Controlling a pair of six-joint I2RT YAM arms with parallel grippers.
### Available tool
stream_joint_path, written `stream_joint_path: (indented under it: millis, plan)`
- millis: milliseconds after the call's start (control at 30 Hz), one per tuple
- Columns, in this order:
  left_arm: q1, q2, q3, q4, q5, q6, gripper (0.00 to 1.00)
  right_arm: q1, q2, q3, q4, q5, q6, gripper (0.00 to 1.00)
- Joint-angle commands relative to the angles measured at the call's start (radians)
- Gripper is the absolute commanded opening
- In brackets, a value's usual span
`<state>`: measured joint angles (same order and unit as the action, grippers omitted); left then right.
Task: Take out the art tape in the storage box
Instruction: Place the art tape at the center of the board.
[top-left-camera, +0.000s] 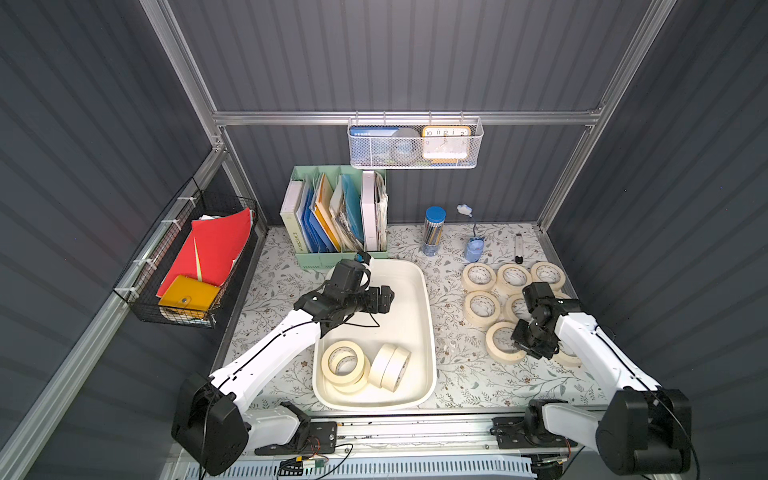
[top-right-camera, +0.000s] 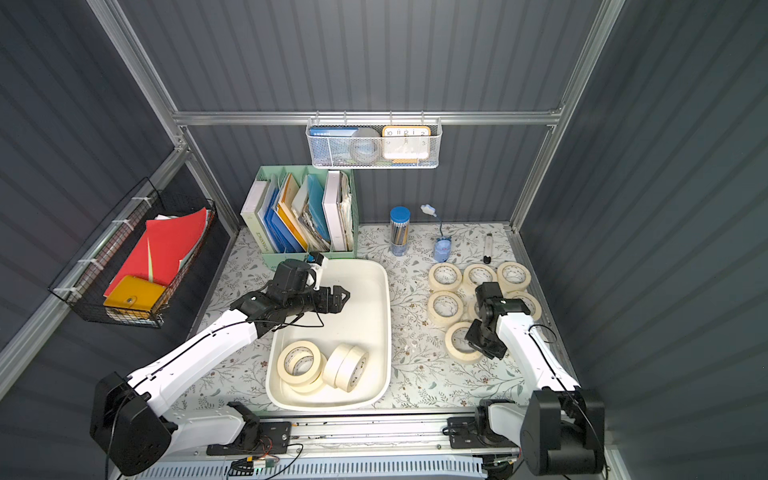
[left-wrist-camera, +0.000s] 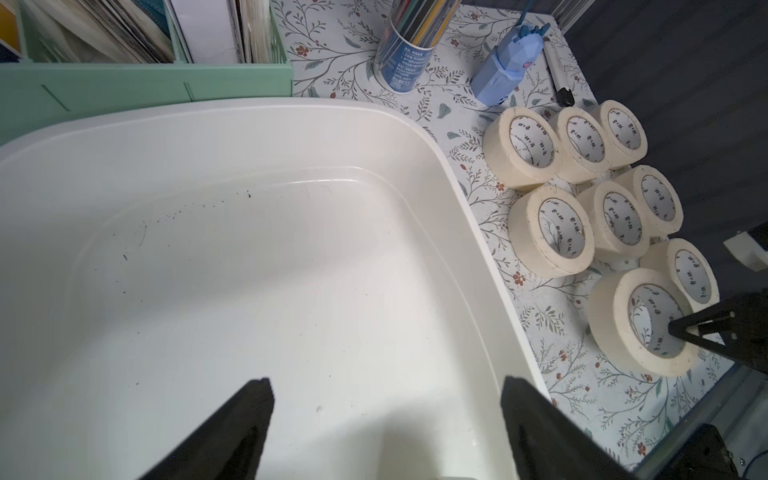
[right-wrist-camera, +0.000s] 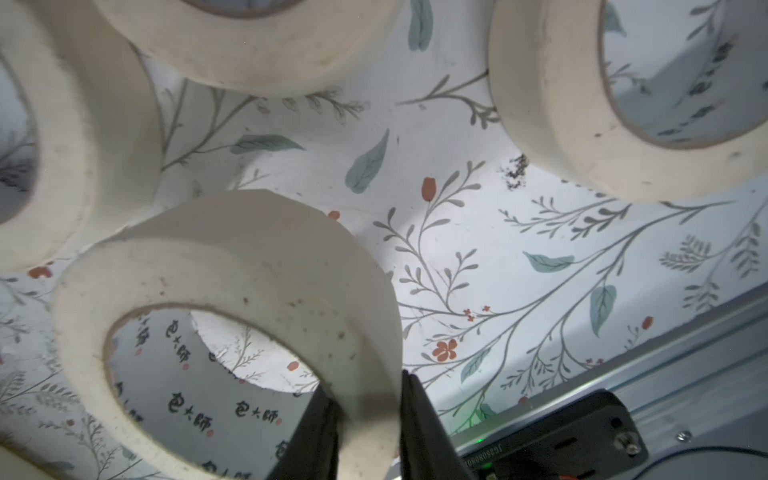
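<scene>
On the table (top-left-camera: 457, 374) the storage box (top-left-camera: 405, 324) holds a few rolls of art tape (top-left-camera: 383, 365) at its near end. Over its bare far end the left gripper (left-wrist-camera: 386, 395) hangs, jaws apart, probably ready to reach them. The right gripper (right-wrist-camera: 365, 395) pinches one roll (right-wrist-camera: 249, 257) by its wall, beside the group (left-wrist-camera: 524, 239) already taken out.

Mint file holder (top-left-camera: 320, 259), blue-capped pencil tube (top-left-camera: 433, 232), hanging mesh basket (top-left-camera: 357, 156) (clock (top-left-camera: 445, 143) inside)

Cream storage box (top-left-camera: 424, 286) holds art tape (top-left-camera: 390, 368) rolls; others outside.
</scene>
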<state>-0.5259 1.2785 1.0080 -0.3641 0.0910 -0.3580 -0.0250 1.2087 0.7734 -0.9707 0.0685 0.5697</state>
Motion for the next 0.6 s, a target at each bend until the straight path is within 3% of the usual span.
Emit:
stream_joint_path:
  millis: [0, 267, 567]
  plan:
    - [-0.002, -0.029, -0.033, 0.030, 0.022, 0.024, 0.92, -0.035, -0.004, -0.038, 0.073, -0.006, 0.040, 0.00]
    - [0.000, -0.044, -0.062, 0.042, 0.013, 0.027, 0.92, -0.152, -0.027, -0.092, 0.145, 0.053, 0.034, 0.00]
    - [0.000, -0.025, -0.066, 0.059, 0.028, 0.019, 0.92, -0.260, 0.014, -0.108, 0.199, 0.036, -0.010, 0.00]
